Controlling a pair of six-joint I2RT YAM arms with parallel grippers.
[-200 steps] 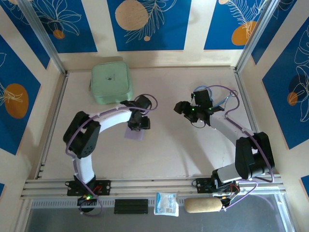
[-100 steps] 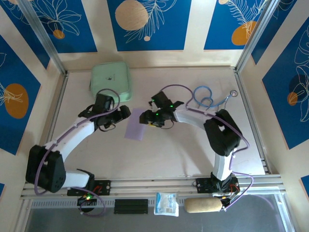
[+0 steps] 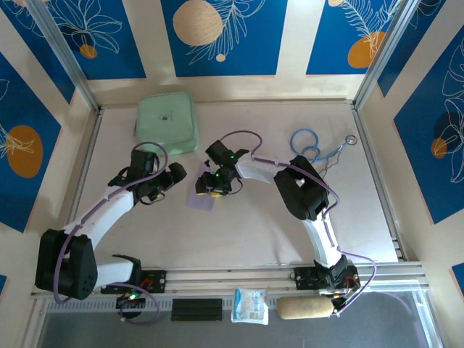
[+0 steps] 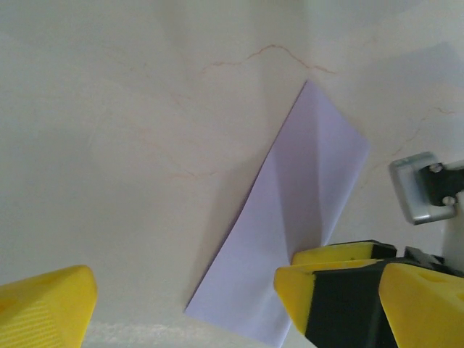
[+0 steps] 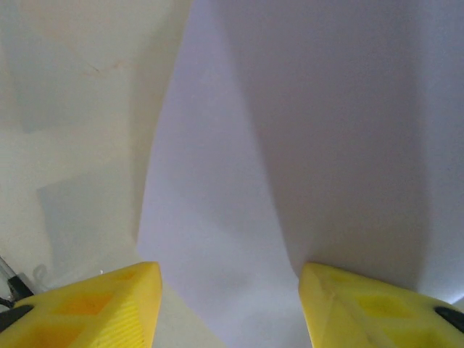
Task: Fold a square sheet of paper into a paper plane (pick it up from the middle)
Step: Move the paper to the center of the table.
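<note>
The right gripper (image 5: 228, 301) is open, its yellow fingers (image 5: 94, 308) spread about halfway and low over the sheet of paper (image 5: 290, 145). The pale lilac sheet lies directly beneath and ahead of it, flat on the table (image 3: 254, 217), with a soft crease along its length. The left gripper (image 4: 185, 308) is open too, and the sheet sits just ahead of it, nearer its right finger. Whether either gripper touches the paper cannot be told. Beyond the left gripper, close by, rests a mint-green pouch (image 3: 167, 122).
</note>
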